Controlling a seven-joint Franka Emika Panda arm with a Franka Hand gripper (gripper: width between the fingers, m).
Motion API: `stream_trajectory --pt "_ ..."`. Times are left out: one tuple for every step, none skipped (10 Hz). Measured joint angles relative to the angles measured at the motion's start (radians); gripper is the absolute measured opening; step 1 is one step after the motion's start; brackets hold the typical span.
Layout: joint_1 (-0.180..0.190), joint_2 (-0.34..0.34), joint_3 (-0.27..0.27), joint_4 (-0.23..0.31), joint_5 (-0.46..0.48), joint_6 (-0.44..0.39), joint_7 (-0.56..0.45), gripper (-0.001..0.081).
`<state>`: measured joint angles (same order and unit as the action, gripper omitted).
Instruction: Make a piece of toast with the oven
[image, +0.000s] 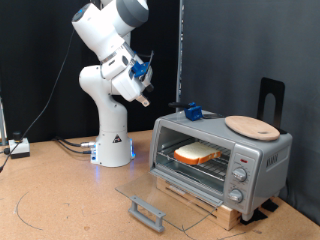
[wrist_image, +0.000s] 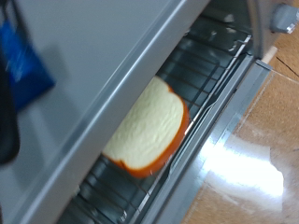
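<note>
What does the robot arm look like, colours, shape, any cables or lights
The arm is glossy white with rounded, bulbous segments and grey joint rings, rising from a white conical base lit blue at its foot. Blue parts sit at the wrist above the white gripper. Cables trail from the base across the table.

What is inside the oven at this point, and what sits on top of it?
Inside the oven, the piece of toast lies flat on the wire rack, door dropped open. On top sit a round wooden plate and a blue object. The rack's far side is hidden. The gripper hangs above, apart.
</note>
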<state>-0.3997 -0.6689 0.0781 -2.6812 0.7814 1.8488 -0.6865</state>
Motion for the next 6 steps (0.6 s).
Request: stream_trajectory --pt "-0.007 0.025 0.015 0.008 0.025 0.044 0.112 0.0807" --pt "-0.024 0.068 0.033 0.026 0.044 0.071 0.195 0.0807" --pt "-0.023 0.066 0.033 0.026 0.033 0.058 0.161 0.0807" --pt "-0.029 0.077 0.031 0.045 -0.018 -0.032 0.231 0.0807" --pt "-0.040 0.105 0.031 0.082 -0.043 -0.102 0.347 0.0807" --pt "-0.056 0.144 0.029 0.116 -0.046 -0.133 0.450 0.0807"
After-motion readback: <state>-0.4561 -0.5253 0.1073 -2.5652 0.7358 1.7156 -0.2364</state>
